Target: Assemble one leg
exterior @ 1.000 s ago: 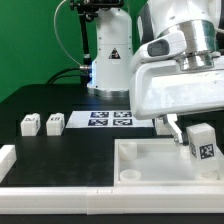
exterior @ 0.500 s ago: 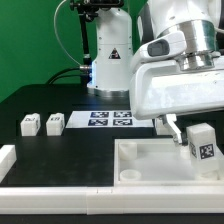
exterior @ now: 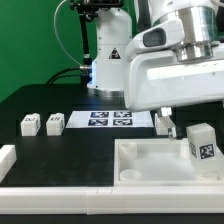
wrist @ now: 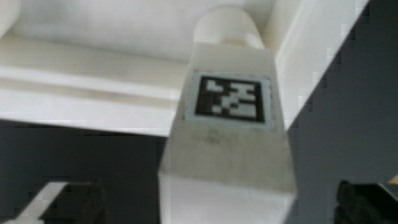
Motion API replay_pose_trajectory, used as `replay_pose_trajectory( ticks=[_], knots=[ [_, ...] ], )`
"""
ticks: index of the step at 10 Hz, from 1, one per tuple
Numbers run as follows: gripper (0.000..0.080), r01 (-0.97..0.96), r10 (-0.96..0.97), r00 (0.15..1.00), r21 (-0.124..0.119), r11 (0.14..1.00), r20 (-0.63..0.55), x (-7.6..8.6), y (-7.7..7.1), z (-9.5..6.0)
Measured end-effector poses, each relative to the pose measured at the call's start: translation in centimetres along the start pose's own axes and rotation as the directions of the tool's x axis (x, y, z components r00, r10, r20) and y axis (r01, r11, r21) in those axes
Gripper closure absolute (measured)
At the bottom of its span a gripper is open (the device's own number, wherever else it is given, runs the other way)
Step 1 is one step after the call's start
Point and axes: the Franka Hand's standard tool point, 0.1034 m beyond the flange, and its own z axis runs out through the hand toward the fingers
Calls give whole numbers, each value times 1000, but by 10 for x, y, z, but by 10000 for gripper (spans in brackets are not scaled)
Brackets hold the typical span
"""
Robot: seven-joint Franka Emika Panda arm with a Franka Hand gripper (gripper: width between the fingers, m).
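Observation:
A leg [exterior: 201,141], a stubby white block with a black-and-white tag, stands upright in the corner socket of the large white tray-like piece [exterior: 150,160] at the exterior view's right. My gripper [exterior: 178,127] hangs over it and is open. One finger [exterior: 165,125] shows to the leg's left, apart from it. In the wrist view the leg [wrist: 228,110] fills the middle, with a dark fingertip [wrist: 68,204] on each side and a gap between each fingertip and the leg. Two more legs [exterior: 30,124] [exterior: 55,123] sit on the black table at the exterior view's left.
The marker board [exterior: 110,119] lies behind the tray-like piece. The robot base [exterior: 108,60] stands at the back. A white block [exterior: 5,158] lies at the left edge, and a white rail [exterior: 60,196] runs along the front.
My gripper and arm have shifted to the exterior view's left and slightly up. The leg has stayed upright in the tray's corner.

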Motion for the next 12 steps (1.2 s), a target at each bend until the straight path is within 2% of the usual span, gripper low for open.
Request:
replay_pose_trajectory(
  ticks=[2, 4, 5, 7, 8, 9, 10, 11, 12],
  knots=[
    [151, -44, 33, 970, 40, 998, 241, 5, 1, 0],
    [151, -92, 49, 879, 69, 993, 475, 4, -9, 1],
    [151, -86, 52, 911, 66, 994, 409, 20, -6, 5],
    [151, -155, 126, 902, 36, 987, 412, 16, -7, 6],
    [251, -238, 218, 884, -2, 971, 414, 16, -7, 6],
    [427, -333, 322, 852, -47, 942, 412, 16, -8, 6],
    [427, -423, 422, 812, -92, 901, 404, 16, -7, 6],
    [501, -507, 516, 763, -136, 851, 389, 16, -6, 7],
    [501, -570, 587, 722, -166, 805, 366, 16, -5, 7]
  ],
)
